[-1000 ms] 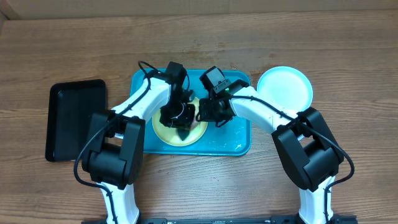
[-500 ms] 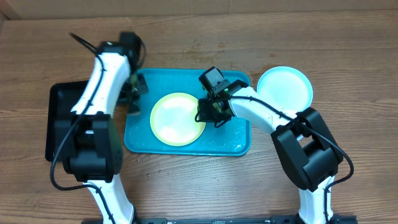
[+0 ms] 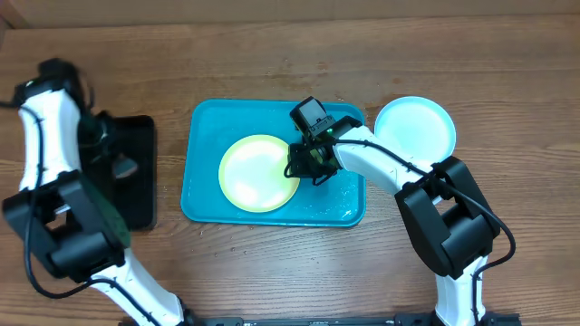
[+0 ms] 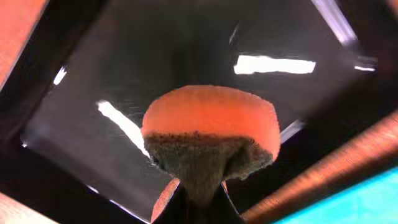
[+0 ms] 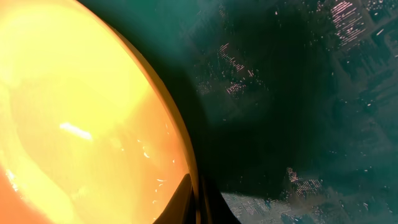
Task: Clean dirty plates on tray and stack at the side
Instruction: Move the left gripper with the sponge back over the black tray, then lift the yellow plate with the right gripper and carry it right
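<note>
Left pincer (image 4: pixel 198 202): sponge (image 4: pixel 210 130); right (image 5: pixel 198 200), seemingly: plate (image 3: pixel 258 174).

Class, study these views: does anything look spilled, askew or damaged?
Only the tray: pale droplets or residue speckle its floor beside the yellow-green plate that the right gripper pinches. Nothing looks tipped or broken.

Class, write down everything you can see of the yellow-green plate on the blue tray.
The yellow-green plate is round, glossy and plastic-looking, with a paler centre and a raised rim. It lies flat, right side up, in the turquoise tray. The right gripper pinches its right rim; nothing else touches it. No smears show.
</note>
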`<state>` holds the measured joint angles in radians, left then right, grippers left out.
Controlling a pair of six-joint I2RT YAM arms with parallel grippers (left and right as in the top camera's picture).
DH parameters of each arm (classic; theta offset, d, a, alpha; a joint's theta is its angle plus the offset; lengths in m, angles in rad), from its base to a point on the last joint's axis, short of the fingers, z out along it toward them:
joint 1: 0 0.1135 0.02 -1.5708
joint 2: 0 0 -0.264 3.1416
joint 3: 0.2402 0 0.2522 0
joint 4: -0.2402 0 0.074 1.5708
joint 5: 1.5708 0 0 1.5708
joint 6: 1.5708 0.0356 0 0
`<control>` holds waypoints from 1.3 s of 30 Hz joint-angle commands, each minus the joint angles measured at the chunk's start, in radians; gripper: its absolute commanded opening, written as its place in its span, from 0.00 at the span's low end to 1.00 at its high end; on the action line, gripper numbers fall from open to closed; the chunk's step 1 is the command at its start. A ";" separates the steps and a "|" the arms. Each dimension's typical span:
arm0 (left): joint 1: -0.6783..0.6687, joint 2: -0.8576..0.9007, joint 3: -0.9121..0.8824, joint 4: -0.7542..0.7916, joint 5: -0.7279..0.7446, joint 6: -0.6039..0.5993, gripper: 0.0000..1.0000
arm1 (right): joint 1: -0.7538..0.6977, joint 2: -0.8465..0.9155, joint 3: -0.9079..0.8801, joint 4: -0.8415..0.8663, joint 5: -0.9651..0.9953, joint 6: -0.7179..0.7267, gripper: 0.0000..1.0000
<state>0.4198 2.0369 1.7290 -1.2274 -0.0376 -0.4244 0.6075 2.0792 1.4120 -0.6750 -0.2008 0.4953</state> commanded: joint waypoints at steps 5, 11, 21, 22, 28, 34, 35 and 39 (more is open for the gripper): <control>0.097 0.010 -0.159 0.093 0.037 -0.018 0.05 | -0.013 0.019 0.040 -0.042 0.071 -0.059 0.04; 0.106 0.010 -0.145 0.101 0.090 -0.010 0.49 | 0.000 0.017 0.186 -0.198 0.203 -0.111 0.04; 0.108 0.009 0.166 -0.090 0.301 0.129 0.53 | 0.121 0.017 0.568 -0.576 0.799 -0.160 0.04; 0.108 0.008 0.174 -0.092 0.301 0.129 0.56 | 0.142 0.017 0.617 -0.618 0.872 -0.160 0.04; 0.108 0.009 0.170 -0.108 0.300 0.130 1.00 | 0.257 0.017 0.785 -0.775 1.109 -0.405 0.04; 0.108 0.009 0.170 -0.108 0.300 0.130 1.00 | 0.359 0.018 0.803 -0.764 1.391 -0.550 0.04; 0.108 0.009 0.170 -0.107 0.300 0.130 1.00 | 0.376 0.018 0.803 -0.768 1.432 -0.552 0.04; 0.108 0.009 0.170 -0.108 0.300 0.130 1.00 | 0.422 0.018 0.798 -0.719 1.299 -0.453 0.04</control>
<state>0.5255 2.0491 1.8904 -1.3327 0.2512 -0.3107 1.0088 2.1067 2.1868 -1.4281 1.1015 0.0010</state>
